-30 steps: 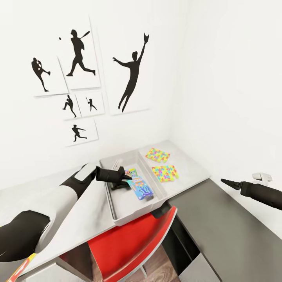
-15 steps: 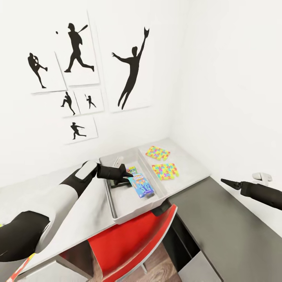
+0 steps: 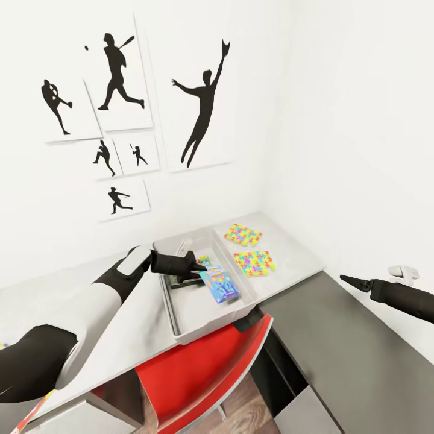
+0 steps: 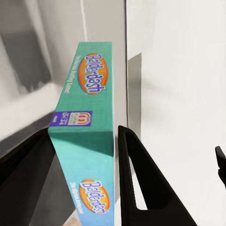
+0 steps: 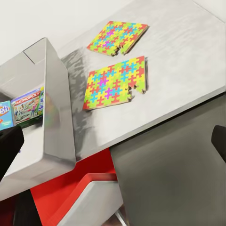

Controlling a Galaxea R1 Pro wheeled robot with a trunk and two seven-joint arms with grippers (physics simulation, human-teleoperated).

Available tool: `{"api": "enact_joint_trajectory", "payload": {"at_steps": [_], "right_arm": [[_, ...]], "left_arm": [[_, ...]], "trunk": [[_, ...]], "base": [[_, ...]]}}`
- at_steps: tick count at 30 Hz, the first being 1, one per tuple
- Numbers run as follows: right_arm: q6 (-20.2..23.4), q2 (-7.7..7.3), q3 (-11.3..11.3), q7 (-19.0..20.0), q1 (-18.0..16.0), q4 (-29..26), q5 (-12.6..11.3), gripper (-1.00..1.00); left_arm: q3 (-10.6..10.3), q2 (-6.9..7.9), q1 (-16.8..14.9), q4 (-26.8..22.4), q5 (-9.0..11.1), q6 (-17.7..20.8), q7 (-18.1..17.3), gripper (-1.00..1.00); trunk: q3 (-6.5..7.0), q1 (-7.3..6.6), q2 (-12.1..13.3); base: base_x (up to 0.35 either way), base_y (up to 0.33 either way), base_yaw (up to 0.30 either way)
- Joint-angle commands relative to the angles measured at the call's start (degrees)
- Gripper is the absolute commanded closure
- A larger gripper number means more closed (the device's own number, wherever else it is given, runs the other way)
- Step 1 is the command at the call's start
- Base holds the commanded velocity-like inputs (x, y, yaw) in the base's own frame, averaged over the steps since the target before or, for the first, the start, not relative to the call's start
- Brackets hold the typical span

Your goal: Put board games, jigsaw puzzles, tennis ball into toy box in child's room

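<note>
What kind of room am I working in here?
Probably a child's bedroom or playroom: black baseball-player silhouette posters on the white wall, bright multicoloured jigsaw puzzles on the pale grey desk, a red chair.

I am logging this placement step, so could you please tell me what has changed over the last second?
The left gripper, jaws shut on the blue board game, has shifted slightly toward the puzzle side of the toy box, carrying the game with it above the bin. The camera also tilted a little. The two jigsaw puzzles on the table and the right gripper stayed put.

puzzles (image 5: 116, 83) — multicoloured | game box (image 4: 87, 136) — teal | chair (image 3: 199, 374) — red
</note>
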Motion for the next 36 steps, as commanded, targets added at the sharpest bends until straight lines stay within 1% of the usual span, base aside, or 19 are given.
{"api": "enact_joint_trajectory", "payload": {"at_steps": [1, 20, 36], "right_arm": [[0.5, -0.01, 0.0, 0.0, -0.1, 0.0, -0.3, -1.0], [0.5, -0.01, 0.0, 0.0, -0.1, 0.0, -0.4, -1.0], [0.5, -0.01, 0.0, 0.0, -0.1, 0.0, -0.4, -1.0]], "left_arm": [[-0.3, 0.0, -0.1, -0.1, 0.4, 0.0, 0.0, 1.0], [-0.4, -0.18, -0.1, -0.3, 0.4, 0.0, -0.1, 1.0], [-0.5, 0.33, 0.3, -0.4, 0.3, 0.0, -0.1, 1.0]], "trunk": [[-0.16, 0.03, -0.1], [-1.7, 0.03, -0.1], [-3.18, 0.03, -0.1]], "base": [[0.0, 0.0, 0.0], [0.0, 0.0, 0.0], [0.0, 0.0, 0.0]]}}
